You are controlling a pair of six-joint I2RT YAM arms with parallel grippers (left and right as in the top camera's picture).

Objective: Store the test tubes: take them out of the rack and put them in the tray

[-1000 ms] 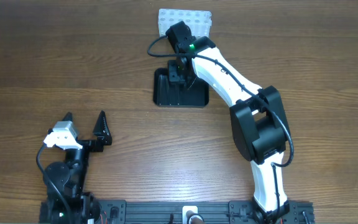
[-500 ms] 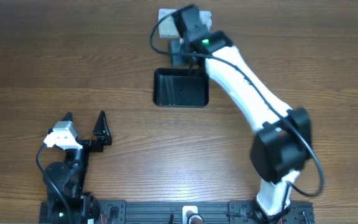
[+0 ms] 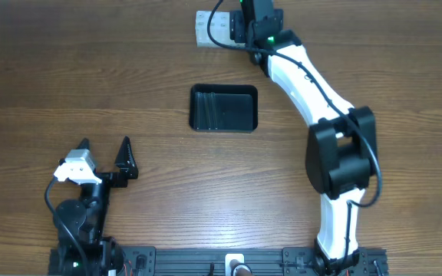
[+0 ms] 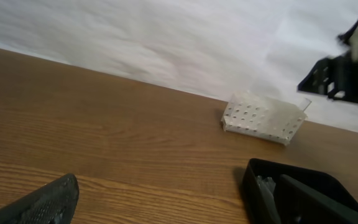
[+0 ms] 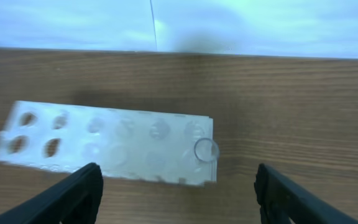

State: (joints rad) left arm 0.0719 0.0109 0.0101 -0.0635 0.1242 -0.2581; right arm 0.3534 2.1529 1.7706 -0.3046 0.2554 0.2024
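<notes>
Since one second ago the right arm has swung off the black tray and out to the far edge of the table. The left arm has not moved.

Right gripper: hovering above the white rack, fingers spread wide, nothing between them.

Rack: sits at the far edge of the table, just beyond the tray and apart from it. In the right wrist view I count one clear test tube standing in a corner hole at the rack's right end. The other holes are too soft for me to judge.

Tray: middle of the table, on the near side of the rack. From the left wrist view I can make out clear tubes lying inside it. I cannot tell how many.

Left gripper: parked near-left, close to its base and well apart from tray and rack, jaws wide open and holding nothing.
</notes>
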